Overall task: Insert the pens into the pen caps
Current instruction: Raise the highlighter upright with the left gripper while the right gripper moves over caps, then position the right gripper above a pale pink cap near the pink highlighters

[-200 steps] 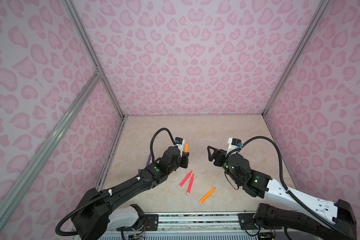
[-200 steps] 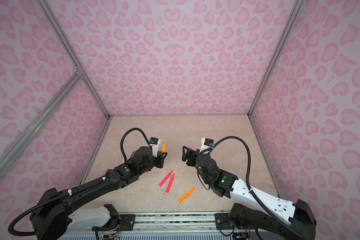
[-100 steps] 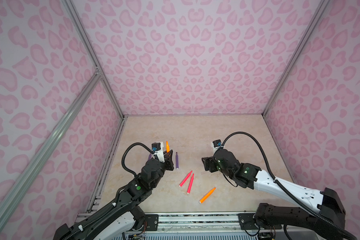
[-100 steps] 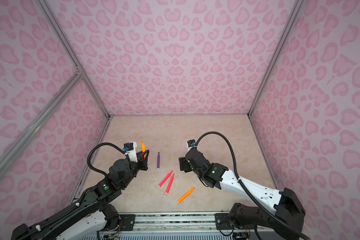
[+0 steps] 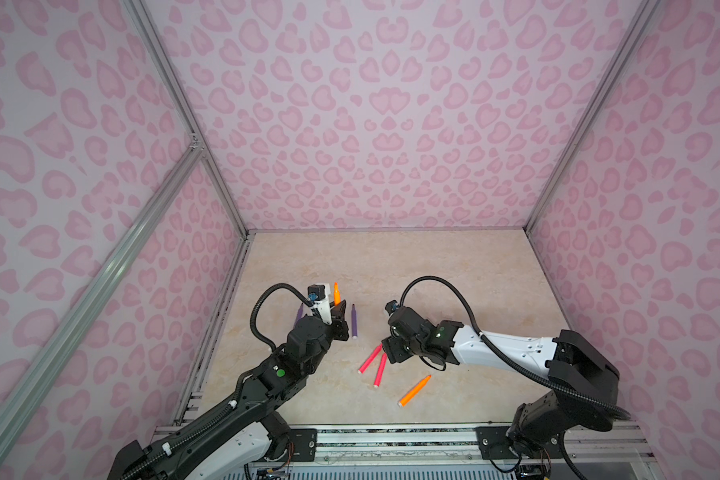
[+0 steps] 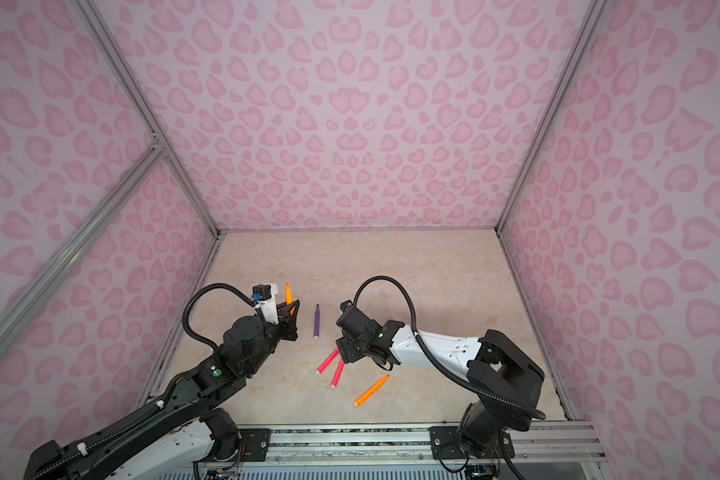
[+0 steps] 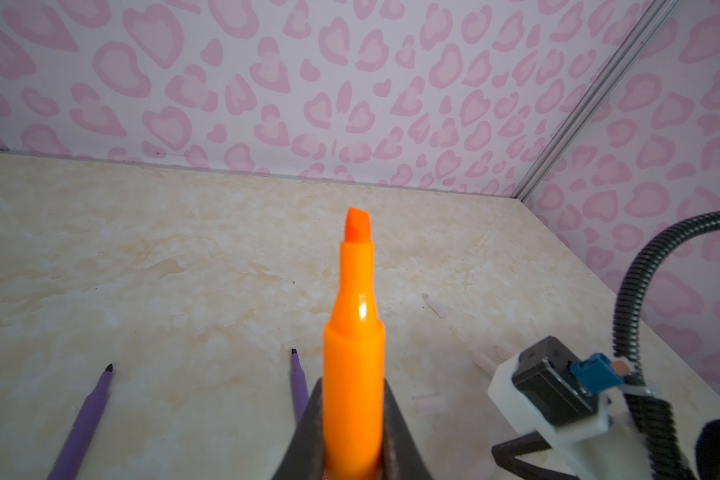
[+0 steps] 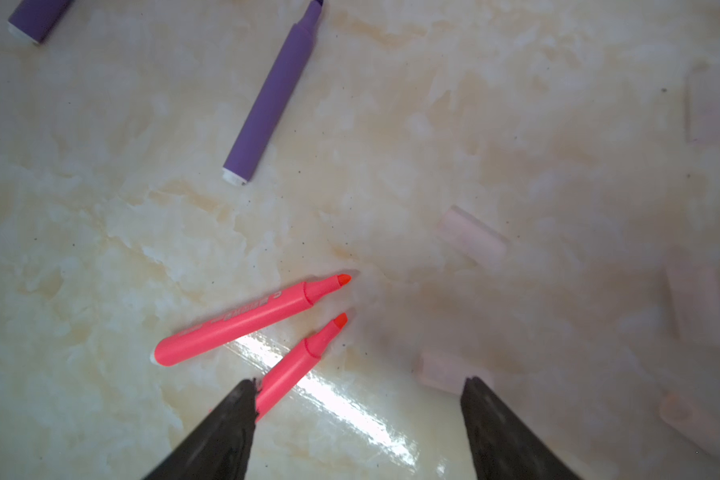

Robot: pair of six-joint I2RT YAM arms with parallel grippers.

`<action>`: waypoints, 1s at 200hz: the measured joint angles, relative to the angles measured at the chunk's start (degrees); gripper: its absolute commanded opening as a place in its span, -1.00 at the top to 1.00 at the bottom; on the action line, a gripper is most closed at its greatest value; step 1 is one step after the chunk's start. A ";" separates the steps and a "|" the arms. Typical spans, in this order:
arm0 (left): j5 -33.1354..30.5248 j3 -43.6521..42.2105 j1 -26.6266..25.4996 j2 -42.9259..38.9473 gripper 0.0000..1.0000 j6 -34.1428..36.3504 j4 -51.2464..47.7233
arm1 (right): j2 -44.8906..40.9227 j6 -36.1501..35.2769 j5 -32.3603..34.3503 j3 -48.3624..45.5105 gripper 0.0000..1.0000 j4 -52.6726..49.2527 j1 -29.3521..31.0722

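Fingers (image 7: 395, 428) of the left gripper (image 5: 340, 311) are clamped on an orange pen (image 7: 352, 353), tip upright, just beside the purple pen (image 5: 354, 322). On that purple pen's other side, the right gripper (image 8: 358, 384) hangs low over the surface (image 8: 100, 249), fingers spread and empty. It probably wants the clear pen cap (image 8: 441, 372) by one fingertip. It should centre on the cap and close slowly, since it may roll. A pink-red pen (image 8: 296, 370), past the purple pen's white end, sits at the opposite finger and could get pinched instead. A second cap (image 8: 470, 235) lies near.

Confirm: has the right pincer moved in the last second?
Yes. The right pincer came nearer and left, from beyond the pink pens to over their tips; pens unmoved.
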 measured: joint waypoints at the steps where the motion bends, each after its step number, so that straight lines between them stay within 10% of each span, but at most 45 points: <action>1: 0.00 0.00 0.00 0.00 0.93 0.00 0.00 | 0.04 -0.02 -0.02 0.00 -0.59 0.00 0.00; 200: 0.87 1.07 0.00 1.51 0.92 0.44 -0.22 | 6.49 -3.45 -2.36 -0.44 -0.38 0.59 -4.44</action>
